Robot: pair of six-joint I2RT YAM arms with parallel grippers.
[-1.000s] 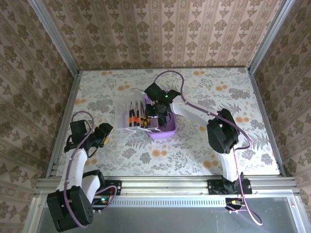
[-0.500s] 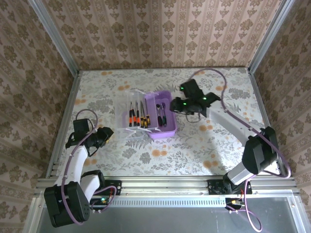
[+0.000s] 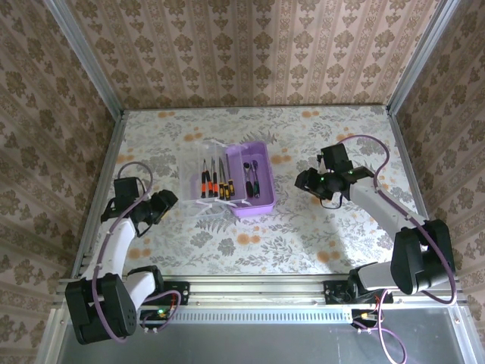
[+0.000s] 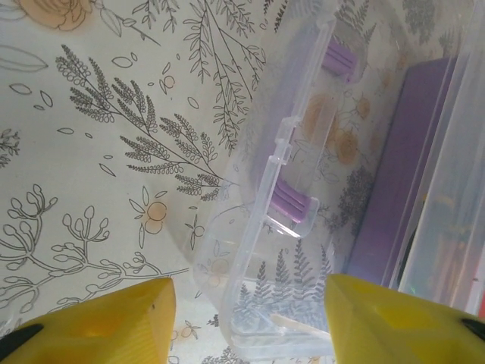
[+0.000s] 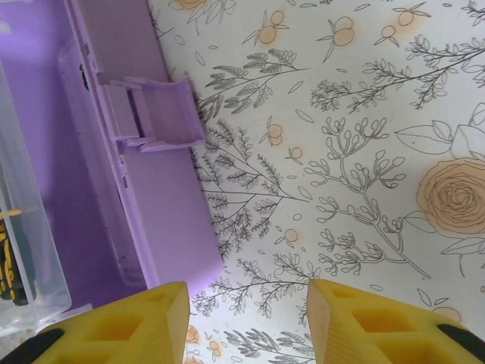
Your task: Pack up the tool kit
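**Item:** tool kit (image 3: 254, 208), lying open at the centre of the floral worktop (image 3: 318, 243). The clear half (image 3: 195, 163) is on the left and the purple half (image 3: 263, 149) on the right, side by side and touching. Screwdrivers (image 3: 213, 180) with orange-and-black handles lie in the clear half. More dark tools (image 3: 252, 173) lie in the purple half. The kit is not yet shut.

**Hazards (judged), left to right**
1. Clear half: it looks thin-walled and light. A shove at its edge rather than a lift could skid the entire kit across the worktop instead of folding it over.
2. Screwdrivers: whether they are clipped in cannot be told. If they are loose, a quick tip of the clear half may spill them or leave one across the seam, blocking closure.
3. Purple latch (image 5: 155, 114): it stands proud of the purple half's side wall and is liable to be snagged. It may also miss its catch if the halves meet askew.
4. Uneven pressure from the two sides would twist the kit.

**Jaws**
- Left gripper (image 3: 161, 202), left of the kit and near the clear half: jaws moderately apart. Nothing sits between the yellow fingertips (image 4: 114, 318), and in the overhead view they are clear of the kit.
- Right gripper (image 3: 307, 182), right of the kit and near the purple half but apart from it: jaws moderately apart. The yellow fingers (image 5: 364, 318) hold nothing and hang over bare worktop.
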